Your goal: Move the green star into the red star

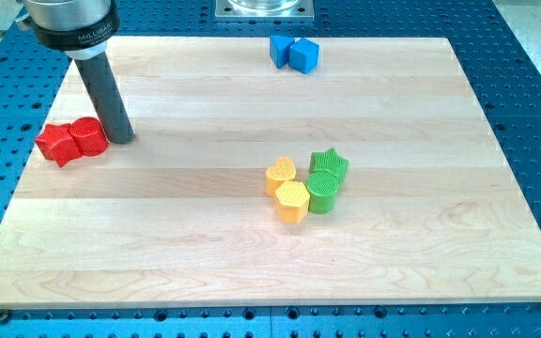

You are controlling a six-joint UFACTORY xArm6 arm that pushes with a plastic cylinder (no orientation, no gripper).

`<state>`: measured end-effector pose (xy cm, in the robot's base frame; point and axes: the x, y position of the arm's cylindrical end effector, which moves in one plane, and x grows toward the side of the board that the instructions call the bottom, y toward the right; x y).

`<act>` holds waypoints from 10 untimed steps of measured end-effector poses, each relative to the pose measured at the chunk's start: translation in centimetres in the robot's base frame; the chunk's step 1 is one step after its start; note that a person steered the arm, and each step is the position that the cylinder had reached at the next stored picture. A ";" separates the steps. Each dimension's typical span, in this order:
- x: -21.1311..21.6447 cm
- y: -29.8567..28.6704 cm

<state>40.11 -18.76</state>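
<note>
Oddly, no claw shows: my tip point(121, 137) rests just right of the red cylinder point(89, 137) and red star point(59, 145). The green star point(330, 165) sits well apart, mid-table point(205, 244), touching the green cylinder point(323, 192). Collar lettering is partly readable.

Red star point(57, 144), green star point(330, 164), yellow heart point(281, 174), blue blocks point(294, 53), pale wooden board point(205, 235).
</note>
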 end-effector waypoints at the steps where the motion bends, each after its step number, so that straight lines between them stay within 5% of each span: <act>1: -1.6 6.2; 3: -1.8 33.6; 4: 4.3 37.1; 8: 10.5 23.7; 10: 9.8 15.2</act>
<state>49.95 -3.56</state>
